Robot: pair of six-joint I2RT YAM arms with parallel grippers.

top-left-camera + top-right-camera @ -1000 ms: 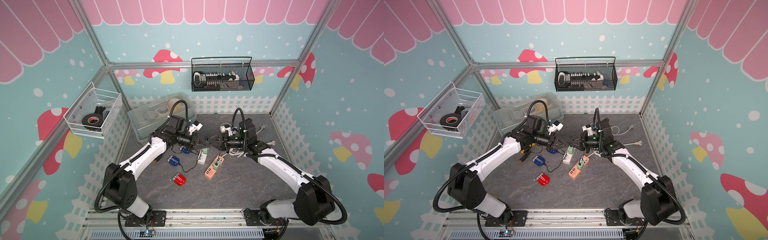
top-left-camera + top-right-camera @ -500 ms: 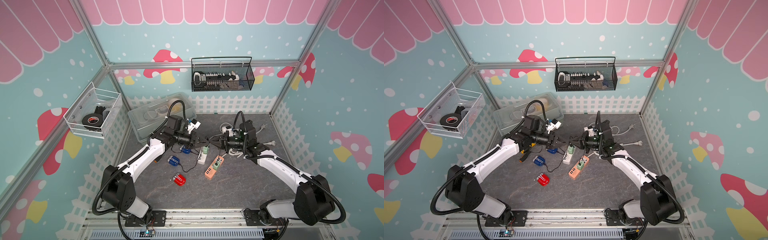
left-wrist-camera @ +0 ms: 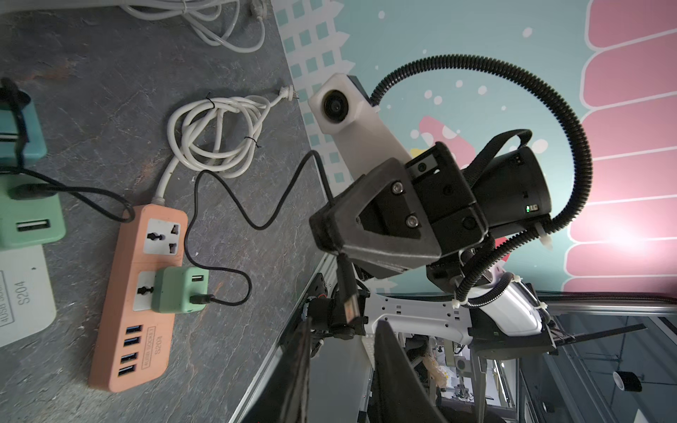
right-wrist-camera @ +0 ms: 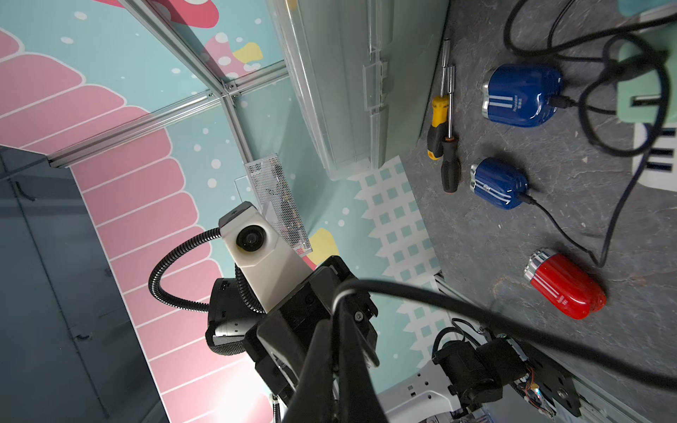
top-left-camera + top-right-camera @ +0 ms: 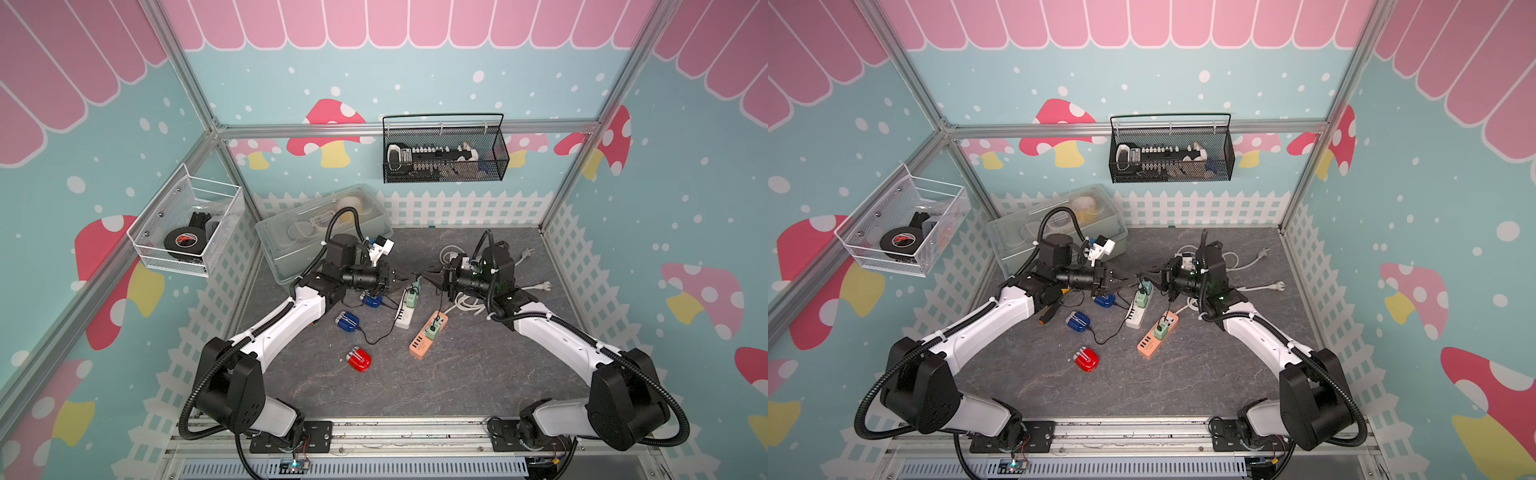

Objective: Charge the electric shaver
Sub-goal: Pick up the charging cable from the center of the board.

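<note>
Handover in progress, task well under way; I am watching the right gripper pinching shut on the black cable above its USB plug, the left gripper standing open close by; red shaver is lying seemingly uncabled at 7 o'clock of them, charging yet undone.

A robotics lab's dressed-up test booth is showing here. An aluminium frame is holding printed walls of mushrooms and pink scallops, and a paper fence is running along the floor edge. A left arm and a right arm are sitting bolted to a rail. A black basket and a white basket are hanging on the walls. In the left wrist view a blurred workroom is showing beyond the booth.
</note>
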